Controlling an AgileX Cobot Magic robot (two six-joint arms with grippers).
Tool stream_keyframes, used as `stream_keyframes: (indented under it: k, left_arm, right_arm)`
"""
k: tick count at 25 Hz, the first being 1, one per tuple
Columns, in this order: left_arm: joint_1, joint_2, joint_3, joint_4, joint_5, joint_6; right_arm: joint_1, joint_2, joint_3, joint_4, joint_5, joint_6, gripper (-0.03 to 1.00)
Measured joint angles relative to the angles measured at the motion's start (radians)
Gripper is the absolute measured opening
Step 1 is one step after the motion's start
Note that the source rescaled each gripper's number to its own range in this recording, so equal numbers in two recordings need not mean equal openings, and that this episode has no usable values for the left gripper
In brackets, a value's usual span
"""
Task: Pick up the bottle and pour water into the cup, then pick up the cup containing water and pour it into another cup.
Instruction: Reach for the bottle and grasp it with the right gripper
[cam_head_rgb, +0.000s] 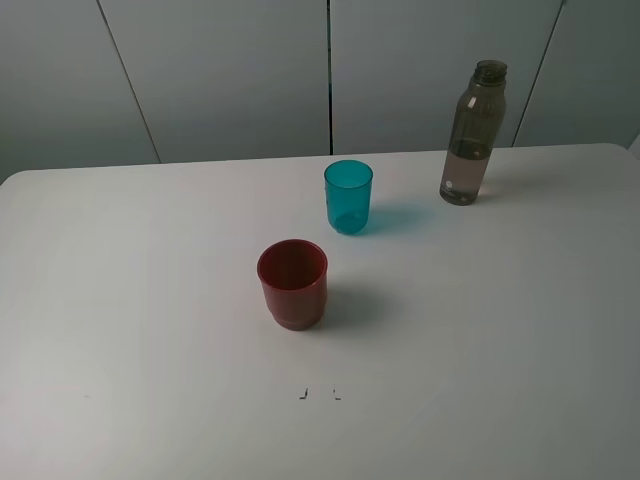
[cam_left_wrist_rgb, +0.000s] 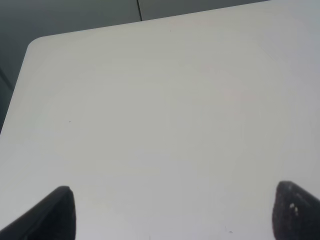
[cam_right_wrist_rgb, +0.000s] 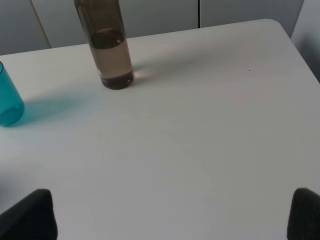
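Note:
The smoky grey-brown bottle (cam_head_rgb: 473, 133) stands upright at the back right of the white table (cam_head_rgb: 120, 300), part full of water. It also shows in the right wrist view (cam_right_wrist_rgb: 106, 45), well ahead of my open right gripper (cam_right_wrist_rgb: 172, 212). The teal cup (cam_head_rgb: 348, 196) stands upright near the table's middle back; its edge shows in the right wrist view (cam_right_wrist_rgb: 9, 102). The red cup (cam_head_rgb: 292, 283) stands upright in front of it, a little to the left. My left gripper (cam_left_wrist_rgb: 172, 212) is open over bare table. Neither gripper shows in the exterior high view.
Grey wall panels (cam_head_rgb: 220, 70) run behind the table's back edge. Two small dark marks (cam_head_rgb: 303, 394) lie on the table near the front. The table's rounded back left corner (cam_left_wrist_rgb: 35, 42) shows in the left wrist view.

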Motion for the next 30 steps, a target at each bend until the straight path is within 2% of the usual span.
stream_keyframes:
  k: [22,26,30]
  left_arm:
    - [0.0,0.0,0.0,0.0,0.0,0.0]
    - [0.0,0.0,0.0,0.0,0.0,0.0]
    - [0.0,0.0,0.0,0.0,0.0,0.0]
  right_arm:
    - [0.0,0.0,0.0,-0.008,0.002,0.019,1.0]
    - [0.0,0.007,0.0,-0.04,0.0,0.016,1.0]
    - [0.0,0.119,-0.068,-0.08,-0.066,-0.006,1.0]
